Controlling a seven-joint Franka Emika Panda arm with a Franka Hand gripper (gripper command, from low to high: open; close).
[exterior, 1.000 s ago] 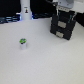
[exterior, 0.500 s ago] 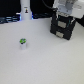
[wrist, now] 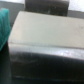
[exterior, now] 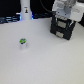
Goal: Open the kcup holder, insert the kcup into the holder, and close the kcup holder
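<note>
The pincer [exterior: 64, 20] hangs over the kcup holder [exterior: 63, 29], its jaws unreadable in the blur; the kcup [exterior: 22, 44] stands well apart on the table [exterior: 45, 65]; a misjudged reach could shove the closed holder instead of opening it.

arm: one white arm in the exterior view's upper right, reaching down from the top edge | gripper [exterior: 64, 15]: low, pointing downward, blurred | jaws: spread not readable in exterior view | wrist view: one teal finger visible at the left edge
</note>
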